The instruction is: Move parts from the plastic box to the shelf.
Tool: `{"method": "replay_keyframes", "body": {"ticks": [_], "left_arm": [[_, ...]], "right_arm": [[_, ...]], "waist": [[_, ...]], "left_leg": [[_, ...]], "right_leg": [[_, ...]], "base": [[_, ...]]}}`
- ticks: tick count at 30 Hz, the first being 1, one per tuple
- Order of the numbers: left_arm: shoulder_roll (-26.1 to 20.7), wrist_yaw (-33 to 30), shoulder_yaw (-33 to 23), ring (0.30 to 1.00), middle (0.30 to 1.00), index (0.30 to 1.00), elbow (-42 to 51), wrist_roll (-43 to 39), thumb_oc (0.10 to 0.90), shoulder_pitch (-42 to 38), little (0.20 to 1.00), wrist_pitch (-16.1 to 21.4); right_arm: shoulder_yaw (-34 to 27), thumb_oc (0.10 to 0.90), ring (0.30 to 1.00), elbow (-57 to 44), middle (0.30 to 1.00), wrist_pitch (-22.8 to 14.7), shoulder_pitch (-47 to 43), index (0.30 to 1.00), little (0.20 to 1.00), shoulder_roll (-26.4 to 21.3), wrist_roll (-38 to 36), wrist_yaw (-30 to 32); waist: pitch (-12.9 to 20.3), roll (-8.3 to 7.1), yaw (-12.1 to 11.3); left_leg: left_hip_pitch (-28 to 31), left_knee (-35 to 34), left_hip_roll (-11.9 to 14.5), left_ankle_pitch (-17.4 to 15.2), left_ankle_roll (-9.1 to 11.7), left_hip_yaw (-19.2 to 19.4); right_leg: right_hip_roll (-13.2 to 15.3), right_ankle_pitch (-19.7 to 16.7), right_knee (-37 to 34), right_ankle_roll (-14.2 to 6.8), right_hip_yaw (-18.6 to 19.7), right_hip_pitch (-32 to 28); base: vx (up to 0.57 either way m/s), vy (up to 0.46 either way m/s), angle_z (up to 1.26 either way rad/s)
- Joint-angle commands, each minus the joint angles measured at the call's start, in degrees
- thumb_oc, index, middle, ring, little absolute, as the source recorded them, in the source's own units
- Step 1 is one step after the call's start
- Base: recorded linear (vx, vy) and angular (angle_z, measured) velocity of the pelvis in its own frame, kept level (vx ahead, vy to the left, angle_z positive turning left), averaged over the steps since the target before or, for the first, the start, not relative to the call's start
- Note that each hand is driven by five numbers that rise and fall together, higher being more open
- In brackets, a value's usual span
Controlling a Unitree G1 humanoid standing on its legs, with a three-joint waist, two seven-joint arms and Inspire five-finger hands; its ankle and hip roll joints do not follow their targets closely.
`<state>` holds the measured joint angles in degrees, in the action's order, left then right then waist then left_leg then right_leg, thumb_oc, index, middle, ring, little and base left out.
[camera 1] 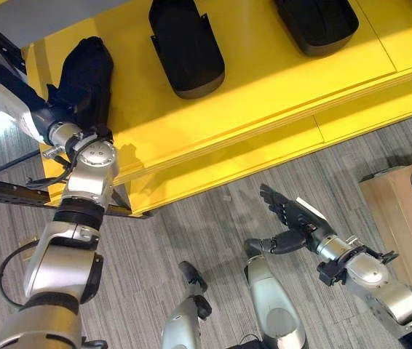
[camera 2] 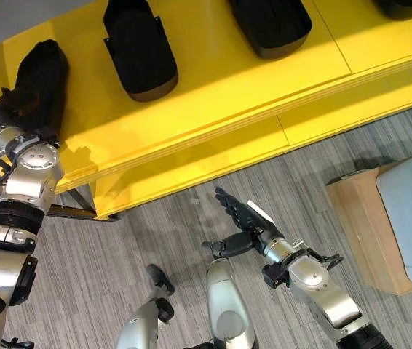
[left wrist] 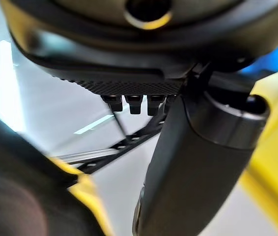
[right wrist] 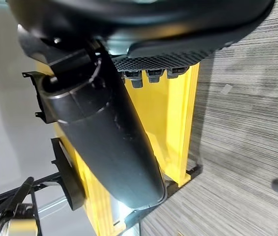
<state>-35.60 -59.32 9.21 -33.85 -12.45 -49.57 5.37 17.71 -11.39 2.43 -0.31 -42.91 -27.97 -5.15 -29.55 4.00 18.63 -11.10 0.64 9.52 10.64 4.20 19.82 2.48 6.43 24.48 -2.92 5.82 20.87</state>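
Observation:
A yellow shelf (camera 1: 264, 94) spans the top of the eye views. Three black moulded parts (camera 1: 185, 45) (camera 1: 315, 22) lie on it, and a fourth black part (camera 1: 89, 62) lies at its left end. My left hand (camera 1: 71, 109) rests at the near end of that fourth part. In the left wrist view its thumb (left wrist: 198, 162) stands straight with nothing between it and the fingers, and the part (left wrist: 16, 187) is a dark blur beside it. My right hand (camera 1: 290, 211) hangs open and empty over the floor in front of the shelf.
A pale plastic box (camera 2: 410, 211) sits on a wooden stand (camera 2: 359, 225) at the right edge. Grey striped carpet (camera 1: 191, 233) lies between shelf and stand. Black metal frame bars (camera 1: 2, 189) run under the shelf's left end.

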Motion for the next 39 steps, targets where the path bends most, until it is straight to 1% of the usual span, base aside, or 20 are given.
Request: {"method": "replay_keyframes", "body": {"ticks": [1, 3, 5, 8, 9, 11, 13, 14, 15, 18, 19, 22, 23, 25, 28, 29, 32, 33, 37, 39], "left_arm": [[-8.77, 0.02, -2.86, 1.0, 1.0, 1.0, 6.98, 12.13, 0.9, 1.45, 1.0, 4.48], [-9.91, 4.01, -3.85, 1.0, 1.0, 1.0, 14.28, 13.81, 0.9, 6.78, 1.0, 3.29], [-10.41, 5.74, -4.36, 1.0, 1.0, 1.0, 18.64, 16.64, 0.9, 9.79, 1.0, 1.47], [-12.71, 9.4, -4.99, 1.0, 1.0, 1.0, 25.04, 21.4, 0.9, 15.33, 1.0, -1.02], [-13.02, 9.54, -5.2, 1.0, 1.0, 1.0, 25.82, 21.6, 0.9, 16.19, 1.0, -1.07], [-14.34, 10.33, -6.34, 1.0, 1.0, 1.0, 27.25, 24.54, 0.9, 19.08, 1.0, -0.9], [-15.49, 10.59, -6.67, 1.0, 1.0, 1.0, 27.32, 26.22, 0.9, 20.21, 1.0, -1.1], [-17.72, 11.63, -7.34, 1.0, 1.0, 1.0, 26.56, 28.43, 0.9, 21.77, 1.0, 0.26], [-18.62, 12.51, -7.61, 1.0, 1.0, 1.0, 26.53, 28.69, 0.9, 22.26, 1.0, 0.42], [-18.89, 12.65, -7.7, 1.0, 1.0, 1.0, 26.43, 28.89, 0.9, 22.44, 1.0, 0.62], [-22.14, 13.74, -8.55, 1.0, 1.0, 1.0, 25.27, 30.61, 0.9, 25.38, 1.0, -0.93], [-24.23, 13.35, -9.31, 1.0, 1.0, 1.0, 23.42, 33.73, 0.9, 27.1, 1.0, -1.56], [-24.93, 14.21, -9.38, 1.0, 1.0, 1.0, 23.12, 34.24, 0.9, 27.56, 1.0, -3.46], [-26.03, 14.24, -8.6, 1.0, 1.0, 1.0, 21.28, 34.18, 0.9, 27.3, 1.0, -5.4], [-27.28, 14.69, -6.61, 1.0, 1.0, 1.0, 18.95, 34.84, 0.9, 25.93, 1.0, -8.53], [-27.48, 14.38, -5.89, 1.0, 1.0, 1.0, 18.09, 33.97, 0.9, 25.45, 1.0, -8.87], [-27.93, 15.42, -4.37, 1.0, 1.0, 1.0, 16.97, 35.08, 0.9, 23.61, 1.0, -9.14], [-28.71, 17.97, -1.85, 1.0, 1.0, 1.0, 16.84, 37.75, 0.9, 21.17, 1.0, -9.82], [-28.99, 19.68, 0.93, 1.0, 1.0, 1.0, 16.82, 37.49, 0.9, 19.52, 1.0, -10.72], [-28.71, 19.52, 2.05, 1.0, 1.0, 1.0, 16.62, 37.74, 0.9, 19.29, 1.0, -10.26]], "right_arm": [[-1.89, 0.9, 1.0, -6.58, 1.0, -7.39, 0.08, 1.0, 1.0, 3.35, 1.94, 0.83], [-2.57, 0.9, 1.0, -6.87, 1.0, -7.68, 1.19, 1.0, 1.0, 3.69, 2.21, 1.5], [-3.04, 0.9, 1.0, -7.0, 1.0, -7.94, 1.82, 1.0, 1.0, 3.8, 2.25, 1.82], [-4.48, 0.9, 1.0, -6.78, 1.0, -9.22, 3.52, 1.0, 1.0, 3.76, 1.56, 1.86], [-4.72, 0.9, 1.0, -6.68, 1.0, -9.41, 3.74, 1.0, 1.0, 3.66, 1.34, 1.82], [-5.22, 0.9, 1.0, -6.19, 1.0, -9.9, 4.38, 1.0, 1.0, 3.39, 1.18, 1.53], [-5.35, 0.9, 1.0, -5.66, 1.0, -10.24, 4.55, 1.0, 1.0, 3.39, 1.31, 1.4], [-5.8, 0.9, 1.0, -5.06, 1.0, -10.75, 5.11, 1.0, 1.0, 3.03, 1.19, 1.3], [-6.04, 0.9, 1.0, -4.69, 1.0, -10.95, 5.22, 1.0, 1.0, 2.84, 1.18, 1.08], [-6.13, 0.9, 1.0, -4.6, 1.0, -11.02, 5.26, 1.0, 1.0, 2.75, 1.17, 0.99], [-7.38, 0.9, 1.0, -4.25, 1.0, -11.6, 6.07, 1.0, 1.0, 1.6, 0.84, 0.34], [-8.44, 0.9, 1.0, -4.04, 1.0, -11.9, 6.83, 1.0, 1.0, 0.76, 0.89, -0.82], [-9.0, 0.9, 1.0, -4.1, 1.0, -11.91, 7.08, 1.0, 1.0, 0.3, 0.66, -1.47], [-9.26, 0.9, 1.0, -4.0, 1.0, -12.09, 7.07, 1.0, 1.0, -0.38, 0.41, -1.99], [-9.69, 0.9, 1.0, -4.28, 1.0, -11.35, 6.6, 1.0, 1.0, -1.32, -0.29, -2.22], [-9.82, 0.9, 1.0, -4.19, 1.0, -11.14, 6.42, 1.0, 1.0, -1.49, -0.37, -2.48], [-10.11, 0.9, 1.0, -4.38, 1.0, -10.83, 6.34, 1.0, 1.0, -1.87, -0.81, -2.7], [-11.13, 0.9, 1.0, -4.74, 1.0, -10.38, 6.51, 1.0, 1.0, -2.52, -1.47, -3.65], [-12.01, 0.9, 1.0, -4.86, 1.0, -9.85, 6.49, 1.0, 1.0, -3.17, -1.98, -4.53], [-12.46, 0.9, 1.0, -4.93, 1.0, -9.44, 6.53, 1.0, 1.0, -3.5, -2.06, -5.01]], "waist": [[4.0, -2.99, -1.22], [3.71, -2.94, -2.26], [3.8, -2.69, -2.97], [3.82, -2.55, -4.15], [3.8, -2.52, -4.35], [3.83, -2.2, -4.86], [3.83, -1.95, -5.05], [3.85, -1.54, -5.22], [3.87, -1.4, -5.25], [3.86, -1.33, -5.23], [3.76, -0.49, -5.26], [3.92, 0.27, -5.0], [3.95, 0.51, -4.87], [4.03, 0.77, -4.6], [4.05, 1.06, -4.26], [4.1, 1.14, -4.1], [4.14, 1.13, -3.7], [4.2, 1.06, -3.01], [4.32, 1.13, -2.53], [4.37, 1.35, -2.13]], "left_leg": [[0.95, 5.01, 2.19, -7.68, 1.61, -5.63], [0.99, 5.0, 1.86, -7.81, 1.56, -6.4], [0.67, 4.86, 1.92, -7.55, 1.54, -6.76], [0.42, 4.69, 1.64, -7.34, 1.41, -7.61], [0.39, 4.66, 1.59, -7.31, 1.4, -7.74], [0.36, 4.58, 1.4, -7.2, 1.37, -8.12], [0.36, 4.58, 1.31, -7.11, 1.36, -8.23], [0.26, 4.75, 1.16, -7.09, 1.37, -8.31], [0.25, 4.78, 1.11, -7.04, 1.4, -8.3], [0.23, 4.78, 1.07, -7.02, 1.39, -8.31], [0.55, 4.66, 0.79, -6.86, 1.56, -8.22], [0.83, 4.46, 0.59, -6.74, 1.58, -8.05], [0.91, 4.43, 0.49, -6.71, 1.63, -8.04], [1.05, 4.28, 0.31, -6.63, 1.64, -7.94], [1.1, 4.15, 0.22, -6.43, 1.7, -7.83], [1.13, 4.04, 0.18, -6.39, 1.69, -7.81], [1.07, 4.1, 0.14, -6.36, 1.68, -7.68], [1.28, 4.13, 0.13, -6.42, 1.72, -7.33], [1.37, 4.08, 0.12, -6.39, 1.86, -6.99], [1.62, 3.99, 0.02, -6.42, 1.83, -6.77]], "right_leg": [[1.79, 1.4, -3.08, -0.06, -4.12, -1.69], [2.08, 1.84, -3.0, -0.13, -4.61, -2.15], [1.9, 1.43, -3.52, -0.04, -4.79, -2.2], [2.02, 1.23, -4.01, -0.13, -5.41, -2.58], [2.06, 1.23, -4.08, -0.14, -5.5, -2.64], [2.21, 1.21, -4.36, -0.17, -5.82, -2.96], [2.35, 1.12, -4.54, -0.19, -5.94, -3.12], [2.51, 1.1, -4.47, -0.32, -6.06, -3.13], [2.62, 1.02, -4.61, -0.36, -6.11, -3.22], [2.66, 1.0, -4.63, -0.38, -6.12, -3.22], [3.08, 1.07, -4.6, -0.57, -6.17, -3.38], [3.36, 1.06, -4.63, -0.66, -6.1, -3.46], [3.49, 1.12, -4.56, -0.73, -6.08, -3.45], [3.68, 1.11, -4.54, -0.84, -6.08, -3.42], [3.78, 1.06, -4.47, -0.91, -5.96, -3.27], [3.79, 1.06, -4.43, -0.99, -5.91, -3.21], [3.69, 0.99, -4.37, -1.03, -5.65, -3.03], [3.74, 0.8, -4.48, -1.13, -5.56, -3.05], [3.74, 0.69, -4.48, -1.26, -5.29, -2.82], [3.76, 0.73, -4.49, -1.28, -5.04, -2.87]], "base": [[-0.02, -0.046, 0.03], [-0.02, -0.042, 0.04], [-0.01, -0.037, 0.09], [-0.01, -0.038, 0.12], [0.0, -0.026, 0.1], [0.0, -0.007, 0.09], [0.01, 0.015, 0.11], [0.01, 0.028, 0.1], [0.0, 0.03, 0.04], [0.0, 0.028, 0.01], [0.01, 0.101, 0.03], [0.02, 0.104, -0.03], [0.01, 0.094, 0.06], [0.0, 0.064, 0.02], [0.0, 0.042, 0.0], [0.0, 0.0, 0.0], [0.0, 0.005, -0.01], [0.0, 0.0, 0.0], [0.0, 0.009, -0.01], [0.02, 0.046, -0.06]]}}
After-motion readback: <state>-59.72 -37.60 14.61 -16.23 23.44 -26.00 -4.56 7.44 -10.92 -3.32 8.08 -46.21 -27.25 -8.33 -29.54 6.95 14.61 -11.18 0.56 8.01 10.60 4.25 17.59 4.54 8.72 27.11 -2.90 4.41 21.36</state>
